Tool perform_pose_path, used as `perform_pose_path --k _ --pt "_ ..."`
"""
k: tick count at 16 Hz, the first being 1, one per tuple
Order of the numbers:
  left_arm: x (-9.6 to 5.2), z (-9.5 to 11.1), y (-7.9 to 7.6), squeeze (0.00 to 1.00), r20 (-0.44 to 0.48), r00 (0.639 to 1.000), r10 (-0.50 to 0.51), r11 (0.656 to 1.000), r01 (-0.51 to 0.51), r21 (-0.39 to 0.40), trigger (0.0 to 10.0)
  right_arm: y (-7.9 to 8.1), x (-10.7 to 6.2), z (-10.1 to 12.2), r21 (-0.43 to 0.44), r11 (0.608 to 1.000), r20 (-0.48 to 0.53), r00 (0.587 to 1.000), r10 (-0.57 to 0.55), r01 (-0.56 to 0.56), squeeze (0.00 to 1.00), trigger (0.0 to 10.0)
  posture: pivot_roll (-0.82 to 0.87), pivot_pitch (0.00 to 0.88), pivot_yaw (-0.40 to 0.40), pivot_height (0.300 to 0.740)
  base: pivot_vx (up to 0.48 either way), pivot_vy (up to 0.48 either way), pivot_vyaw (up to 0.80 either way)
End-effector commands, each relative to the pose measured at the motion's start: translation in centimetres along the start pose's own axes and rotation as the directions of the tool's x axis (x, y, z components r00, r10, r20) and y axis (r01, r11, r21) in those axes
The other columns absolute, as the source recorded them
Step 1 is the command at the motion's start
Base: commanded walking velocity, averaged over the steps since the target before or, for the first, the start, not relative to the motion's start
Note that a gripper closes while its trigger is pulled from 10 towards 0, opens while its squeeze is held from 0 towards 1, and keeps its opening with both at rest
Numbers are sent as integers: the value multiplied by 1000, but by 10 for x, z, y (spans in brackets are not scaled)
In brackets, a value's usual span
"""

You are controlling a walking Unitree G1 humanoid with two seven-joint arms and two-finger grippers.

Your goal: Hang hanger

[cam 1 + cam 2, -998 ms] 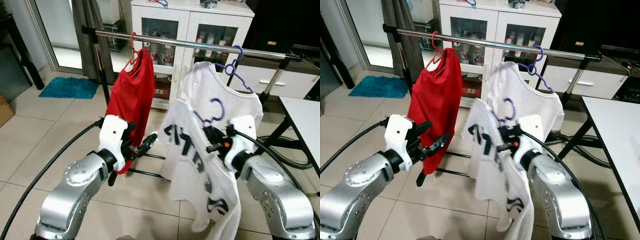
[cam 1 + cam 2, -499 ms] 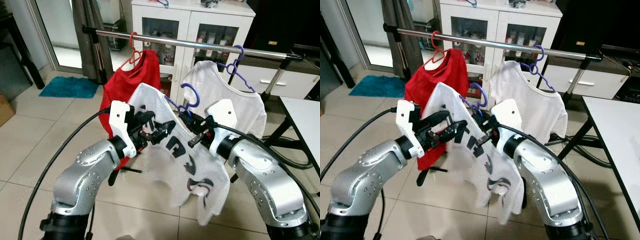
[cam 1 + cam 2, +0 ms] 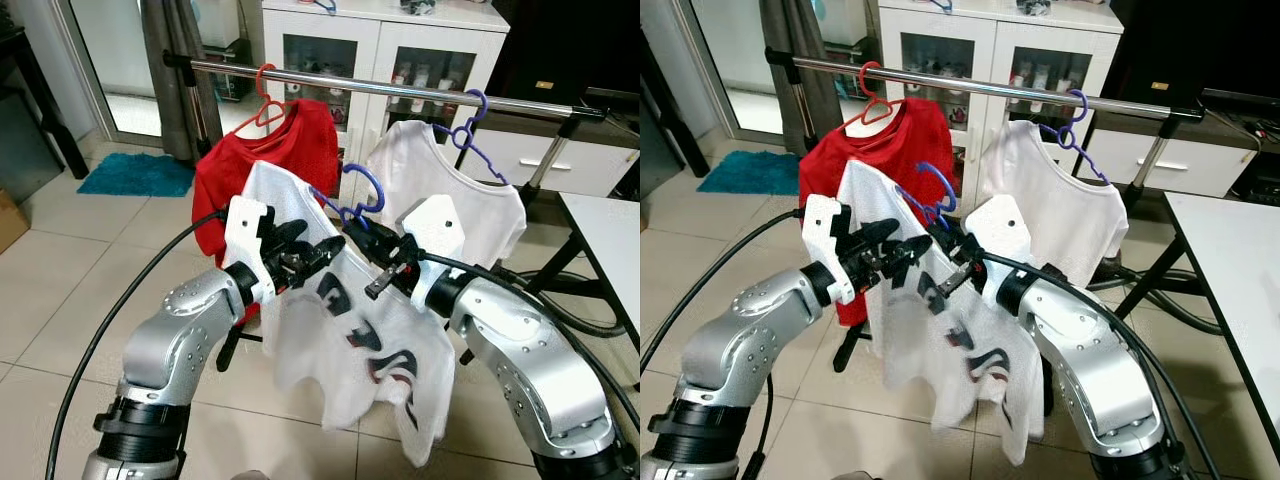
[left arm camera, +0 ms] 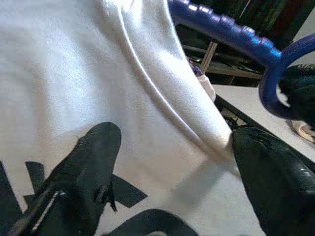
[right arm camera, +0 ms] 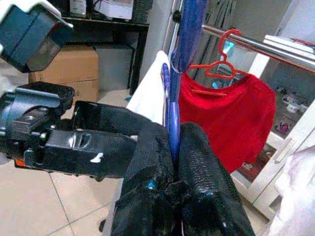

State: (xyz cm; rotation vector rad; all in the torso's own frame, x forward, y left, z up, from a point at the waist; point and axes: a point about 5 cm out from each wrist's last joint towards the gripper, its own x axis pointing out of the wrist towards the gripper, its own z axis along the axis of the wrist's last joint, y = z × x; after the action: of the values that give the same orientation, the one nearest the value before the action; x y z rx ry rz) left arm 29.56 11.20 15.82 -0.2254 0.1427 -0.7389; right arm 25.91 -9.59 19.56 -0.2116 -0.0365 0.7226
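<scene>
A white T-shirt with black print (image 3: 350, 340) hangs from a blue hanger (image 3: 364, 190), held up in front of the steel rail (image 3: 400, 92). My right gripper (image 3: 362, 238) is shut on the hanger's neck, just below the hook (image 5: 184, 49). My left gripper (image 3: 312, 255) is open at the shirt's left shoulder, and its spread fingers (image 4: 93, 162) lie against the white cloth (image 4: 74, 73). On the rail hang a red shirt (image 3: 262, 165) on a red hanger and a plain white shirt (image 3: 450, 170) on a purple hanger.
A white cabinet with glass doors (image 3: 330, 50) stands behind the rail. There is a teal mat (image 3: 140, 175) on the tiled floor at the left, a grey curtain (image 3: 175, 80) by the rail's left post, and a white table (image 3: 610, 240) at the right.
The right arm has lifted the printed shirt on its blue hanger up and to the left, between the two hung shirts. The left gripper has come over from the red shirt to the printed shirt's shoulder.
</scene>
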Motion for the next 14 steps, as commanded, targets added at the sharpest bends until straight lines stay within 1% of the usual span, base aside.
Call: perform_pose_path --k 1,2,5,14 --pt "2 5 2 0 18 1000 -4 1000 4 20 157 0 0 13 -51 999 57 998 7 -4 0 10000 49 0 -5 740 0 0 0" --pt "2 6 2 0 18 1000 -5 1000 5 21 0 0 0 13 -51 999 57 998 9 -6 0 10000 49 0 -5 740 0 0 0" --pt "5 6 4 0 35 999 2 1000 -3 16 0 0 0 13 -56 998 55 998 13 -10 0 10000 49 0 -5 740 0 0 0" --pt "4 6 9 0 49 998 31 999 -32 7 0 0 0 13 -64 998 51 999 11 -8 0 10000 49 0 -1 740 0 0 0"
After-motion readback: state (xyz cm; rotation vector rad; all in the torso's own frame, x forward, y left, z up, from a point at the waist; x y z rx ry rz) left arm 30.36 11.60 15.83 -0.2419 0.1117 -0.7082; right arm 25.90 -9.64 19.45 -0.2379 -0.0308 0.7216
